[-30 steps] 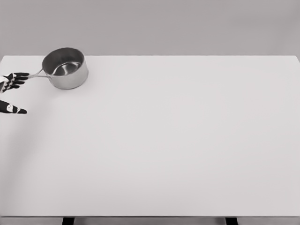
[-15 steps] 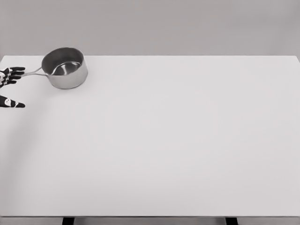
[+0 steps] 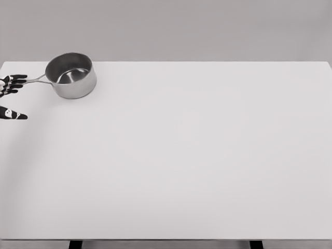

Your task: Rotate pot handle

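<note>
A steel saucepan (image 3: 71, 75) stands upright near the far left corner of the white table (image 3: 197, 155), its open mouth showing a bare, shiny inside. Its thin metal handle (image 3: 35, 80) runs out from the saucepan's left side towards the table's left edge. The left hand (image 3: 10, 96) sits just left of the saucepan, at the picture's border, with most of it cut off. Its dark fingertips (image 3: 15, 81) bunch at the outer end of the handle, while the thumb (image 3: 13, 114) points out alone, nearer than the handle and well apart from the fingers, so the hand reads as spread rather than clenched. Whether the fingertips actually touch the handle cannot be told. Meeting the handle at its tip makes sense, since a push there swings the saucepan most easily. The right arm does not show.
</note>
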### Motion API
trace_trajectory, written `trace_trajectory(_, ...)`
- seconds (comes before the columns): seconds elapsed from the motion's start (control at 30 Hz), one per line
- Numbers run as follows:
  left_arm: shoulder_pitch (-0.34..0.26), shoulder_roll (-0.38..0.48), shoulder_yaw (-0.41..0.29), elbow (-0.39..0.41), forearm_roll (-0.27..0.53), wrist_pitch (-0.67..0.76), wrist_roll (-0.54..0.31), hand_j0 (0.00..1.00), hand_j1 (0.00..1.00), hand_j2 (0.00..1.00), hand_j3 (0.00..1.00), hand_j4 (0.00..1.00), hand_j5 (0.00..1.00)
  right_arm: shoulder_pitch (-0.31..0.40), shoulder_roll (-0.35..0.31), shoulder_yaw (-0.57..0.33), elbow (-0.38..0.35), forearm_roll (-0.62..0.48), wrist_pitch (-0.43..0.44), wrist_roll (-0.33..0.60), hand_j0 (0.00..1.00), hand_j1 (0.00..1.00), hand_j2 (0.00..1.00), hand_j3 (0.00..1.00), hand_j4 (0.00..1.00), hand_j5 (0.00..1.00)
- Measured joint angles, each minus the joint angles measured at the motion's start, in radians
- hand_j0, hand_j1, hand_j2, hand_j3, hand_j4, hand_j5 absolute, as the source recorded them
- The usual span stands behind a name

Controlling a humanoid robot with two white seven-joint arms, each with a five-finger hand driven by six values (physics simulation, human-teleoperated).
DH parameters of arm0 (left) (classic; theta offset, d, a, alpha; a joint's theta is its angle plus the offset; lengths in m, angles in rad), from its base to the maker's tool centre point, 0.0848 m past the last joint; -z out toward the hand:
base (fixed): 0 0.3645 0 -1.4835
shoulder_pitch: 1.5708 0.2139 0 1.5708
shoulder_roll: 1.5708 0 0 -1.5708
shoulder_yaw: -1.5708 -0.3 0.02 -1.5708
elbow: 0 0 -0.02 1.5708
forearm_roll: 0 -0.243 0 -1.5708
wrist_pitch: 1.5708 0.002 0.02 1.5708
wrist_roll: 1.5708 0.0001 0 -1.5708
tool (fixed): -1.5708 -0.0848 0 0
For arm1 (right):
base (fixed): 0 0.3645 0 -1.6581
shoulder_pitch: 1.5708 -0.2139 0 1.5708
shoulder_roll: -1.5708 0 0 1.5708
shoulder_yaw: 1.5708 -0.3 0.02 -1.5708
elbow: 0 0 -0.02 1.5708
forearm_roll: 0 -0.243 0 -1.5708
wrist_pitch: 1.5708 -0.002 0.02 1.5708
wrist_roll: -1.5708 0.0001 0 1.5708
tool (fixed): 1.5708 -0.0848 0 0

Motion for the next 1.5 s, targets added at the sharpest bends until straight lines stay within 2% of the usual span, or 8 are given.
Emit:
trace_trajectory(0.43,0.034,0.000,-0.006,-0.024,-0.001,-0.003,0.000,1.00,1.00,1.00,1.00,1.00,1.00,0.000,0.000,0.000,0.000,0.000,0.000,0.000,1.00,1.00,1.00,1.00,1.00,1.00)
trace_trajectory(0.63,0.029,0.005,-0.009,-0.016,-0.057,-0.003,0.000,1.00,1.00,1.00,1.00,1.00,1.00,0.000,0.000,0.000,0.000,0.000,0.000,0.000,1.00,1.00,1.00,1.00,1.00,1.00)
trace_trajectory(0.83,0.018,-0.002,-0.004,0.005,-0.077,-0.003,0.000,1.00,1.00,1.00,1.00,1.00,1.00,0.000,0.000,0.000,0.000,0.000,0.000,0.000,1.00,1.00,1.00,1.00,1.00,1.00)
trace_trajectory(1.03,-0.005,-0.007,-0.003,0.037,-0.081,-0.003,0.000,1.00,1.00,1.00,1.00,1.00,1.00,0.000,0.000,0.000,0.000,0.000,0.000,0.000,1.00,1.00,1.00,1.00,1.00,1.00)
trace_trajectory(1.37,-0.077,-0.039,-0.008,0.119,-0.084,-0.005,0.000,1.00,1.00,1.00,1.00,1.00,1.00,0.000,0.000,0.000,0.000,0.000,0.000,0.000,1.00,1.00,1.00,1.00,1.00,1.00)
trace_trajectory(1.5,-0.112,-0.059,-0.007,0.156,-0.114,-0.005,0.000,1.00,1.00,1.00,1.00,1.00,1.00,0.000,0.000,0.000,0.000,0.000,0.000,0.000,1.00,1.00,1.00,1.00,1.00,1.00)
